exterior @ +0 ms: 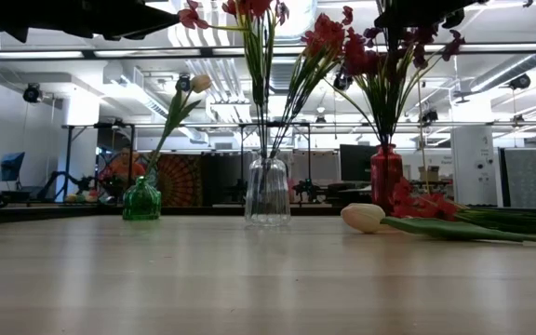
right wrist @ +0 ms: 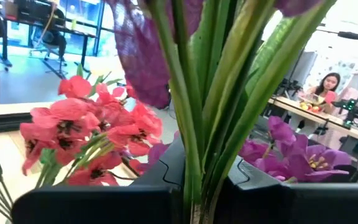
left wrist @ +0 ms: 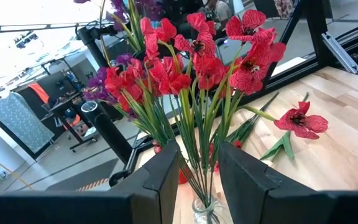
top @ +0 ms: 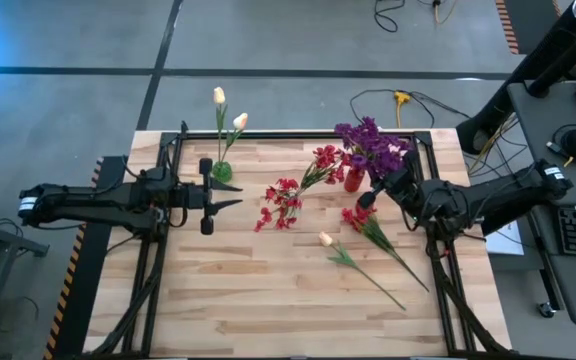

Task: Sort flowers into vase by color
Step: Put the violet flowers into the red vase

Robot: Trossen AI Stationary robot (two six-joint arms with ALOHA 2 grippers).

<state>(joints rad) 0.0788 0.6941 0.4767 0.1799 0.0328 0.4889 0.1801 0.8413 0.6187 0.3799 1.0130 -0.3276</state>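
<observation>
From above, my left gripper (top: 236,196) hangs over the table (top: 268,300), fingers a little apart, holding nothing. My right gripper (top: 373,195) is by the red vase (top: 354,180), pinching purple flowers (top: 371,143). Red flowers (top: 286,200) stand in the middle. One cream tulip (top: 326,239) and a red stem (top: 360,218) lie flat.

Down low, the green vase (exterior: 141,199), clear vase (exterior: 267,192) and red one stand in a row (tulip bud lying in front).

My left wrist sees red blossoms (left wrist: 194,62) blocking the way.

My right wrist sees green stems (right wrist: 210,93) squeezed between my fingers (right wrist: 160,171).
</observation>
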